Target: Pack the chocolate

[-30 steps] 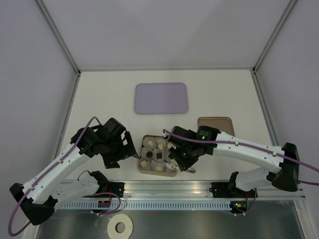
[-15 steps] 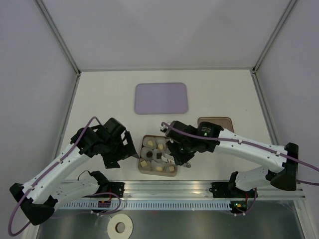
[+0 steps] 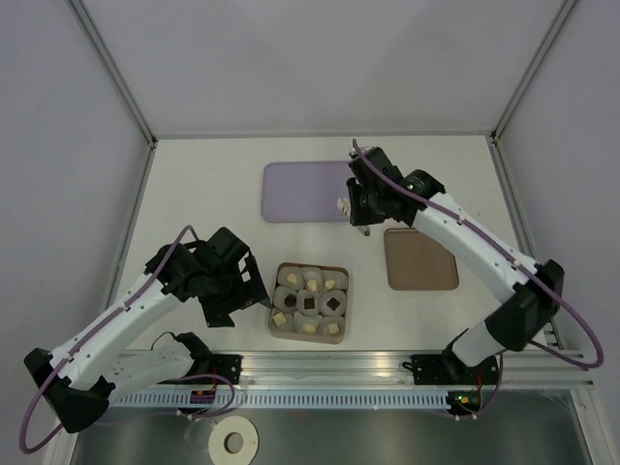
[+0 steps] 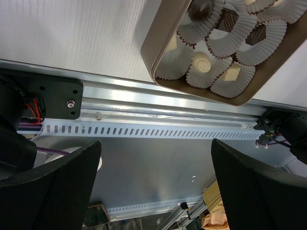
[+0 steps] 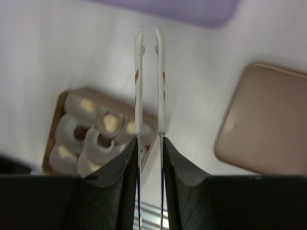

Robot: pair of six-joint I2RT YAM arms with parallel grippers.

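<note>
The chocolate [image 3: 310, 303] lies as small cream and dark brown squares in white paper cups inside a tan square box [image 3: 274, 329]. The box also shows in the left wrist view [image 4: 154, 57], with dark pieces [image 4: 229, 21] and cream pieces [image 4: 232, 73]. My left gripper [image 3: 250, 293] is open and empty just left of the box; in its own view [image 4: 156, 191] it is over the metal rail. My right gripper [image 3: 356, 215] is raised beside the purple mat, shut on white tweezers [image 5: 138, 72]. The tweezer tips hold nothing. In its wrist view the right gripper [image 5: 149, 143] looks down on the box [image 5: 57, 112].
A flat purple mat [image 3: 313, 191] lies at the back centre. The flat brown lid [image 3: 419, 259] lies right of the box and shows in the right wrist view [image 5: 264, 120]. A metal rail [image 3: 320, 368] runs along the near edge. Enclosure walls stand on both sides.
My right arm has lifted away from the box's right side and swung back toward the purple mat, which uncovers the brown lid. The left arm has barely moved.
</note>
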